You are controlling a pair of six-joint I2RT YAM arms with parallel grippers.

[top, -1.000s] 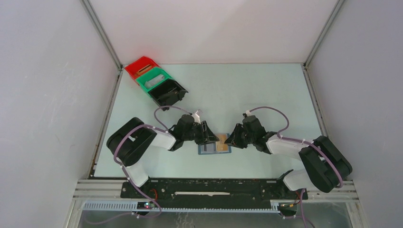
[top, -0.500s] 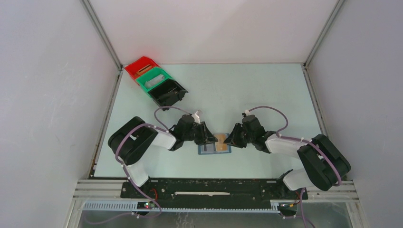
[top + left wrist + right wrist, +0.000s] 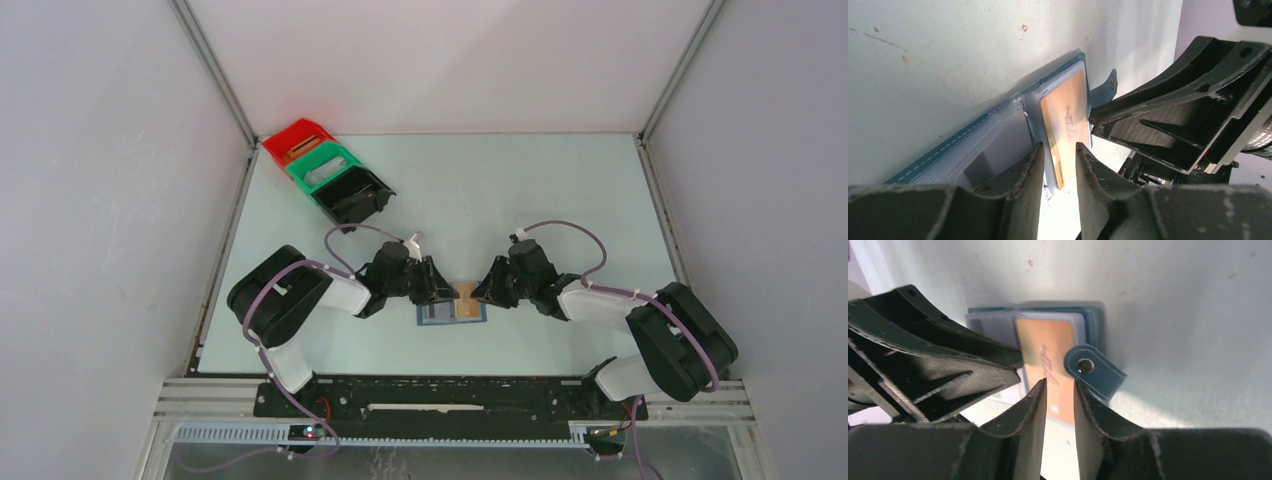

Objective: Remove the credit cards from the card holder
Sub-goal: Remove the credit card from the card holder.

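Both left gripper [image 3: 1058, 148] and right gripper [image 3: 1060, 385], narrowly parted, straddle an orange card [image 3: 1044, 337] in the stitched teal card holder [image 3: 1095, 327].

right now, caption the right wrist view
Right jaws, slightly parted, over an orange card in the open blue card holder.

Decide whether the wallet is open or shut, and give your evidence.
Open. The wallet lies spread flat, clear sleeves and an orange card facing up, its tab unfastened.
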